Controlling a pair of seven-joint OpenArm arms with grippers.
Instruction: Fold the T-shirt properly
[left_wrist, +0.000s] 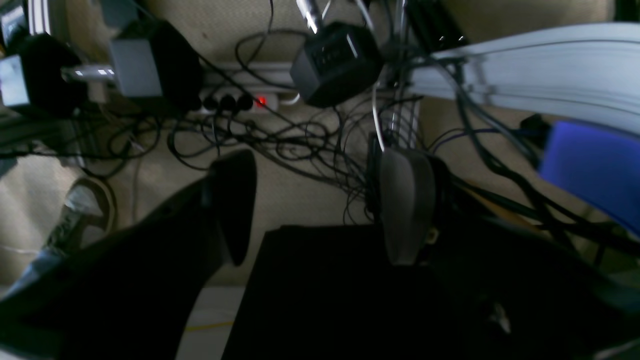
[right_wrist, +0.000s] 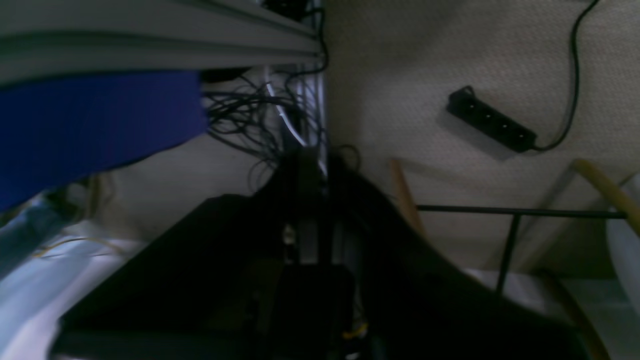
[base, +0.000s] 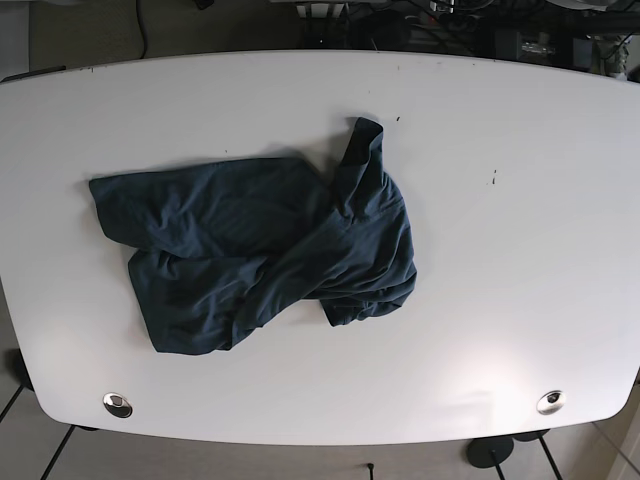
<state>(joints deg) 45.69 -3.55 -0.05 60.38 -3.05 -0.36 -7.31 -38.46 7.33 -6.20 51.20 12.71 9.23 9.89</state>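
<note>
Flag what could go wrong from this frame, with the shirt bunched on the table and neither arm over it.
1. The T-shirt lies crumpled with layers overlapping, so a pinch may catch several layers and fold it crooked.
2. Both wrist views show only floor and cables, not the shirt, so the first reach probably depends on the base view.
3. The white table looks smooth; dragging could slide the whole shirt.

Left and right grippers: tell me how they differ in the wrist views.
The left gripper has its jaws spread wide, with cables and floor showing between the two fingers; the right gripper is shut. The left gripper hangs over a tangle of cables and a lit power strip; the right one hangs beside a black power strip on bare carpet. Both are off the table and hold nothing.
</note>
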